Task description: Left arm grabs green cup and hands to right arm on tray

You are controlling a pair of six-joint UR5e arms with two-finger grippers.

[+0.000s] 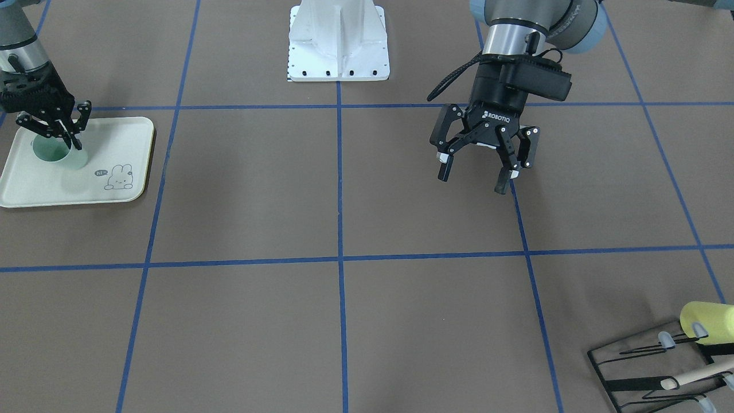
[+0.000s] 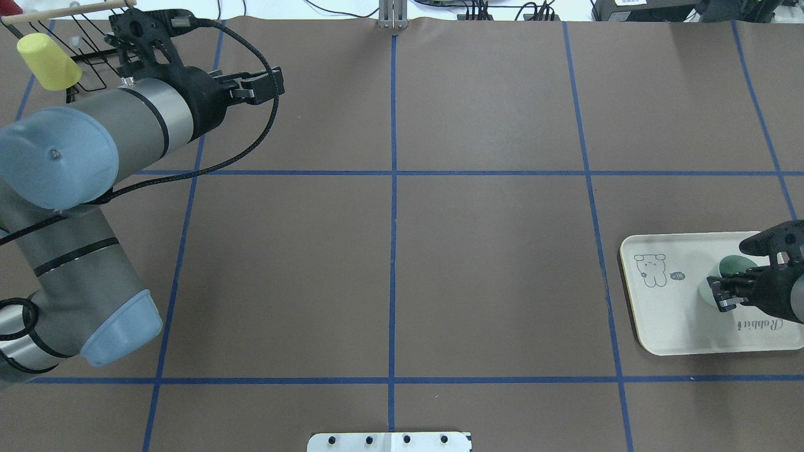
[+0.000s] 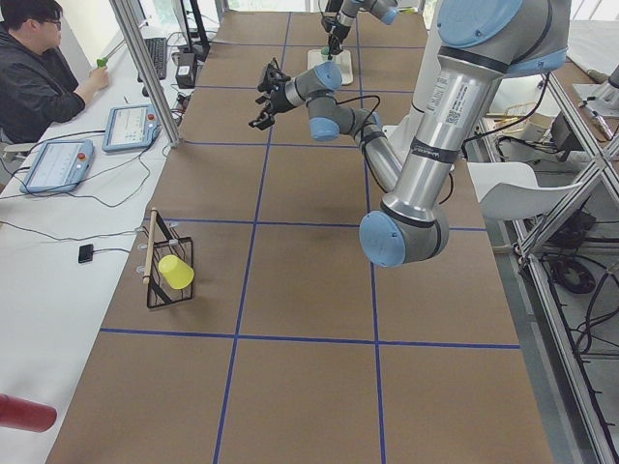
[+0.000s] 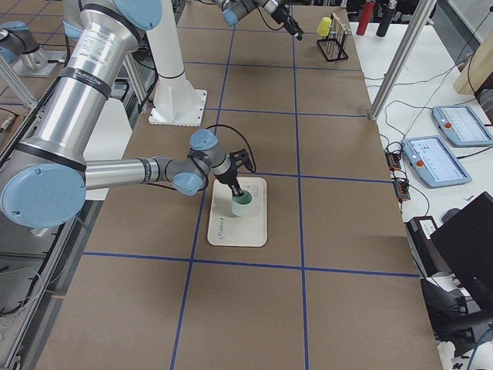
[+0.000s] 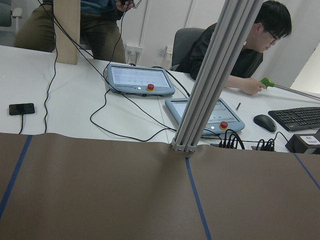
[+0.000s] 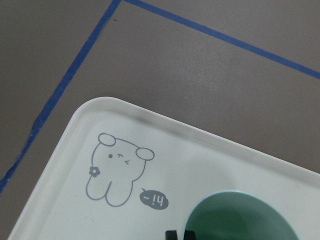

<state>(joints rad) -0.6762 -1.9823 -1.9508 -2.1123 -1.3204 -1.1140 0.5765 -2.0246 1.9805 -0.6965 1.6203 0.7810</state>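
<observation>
The green cup (image 1: 57,152) stands upright on the cream tray (image 1: 127,133) at the table's end on my right side. My right gripper (image 1: 73,142) reaches down onto it, its fingers pinched on the rim, one inside and one outside. In the right wrist view the two fingertips (image 6: 172,234) sit close together at the edge of the green cup (image 6: 240,220), beside the tray's (image 6: 65,200) bunny drawing. My left gripper (image 1: 476,175) hangs open and empty above the bare mat, far from the tray. Seen from overhead, the cup (image 2: 728,269) sits near the tray's (image 2: 666,314) middle.
A pale yellow cup (image 1: 708,321) hangs on a black wire rack (image 1: 631,367) at the far corner on my left side. The white base plate (image 1: 338,46) sits at mid-table on my side. A person (image 3: 39,77) sits at the side desk with teach pendants (image 5: 140,80).
</observation>
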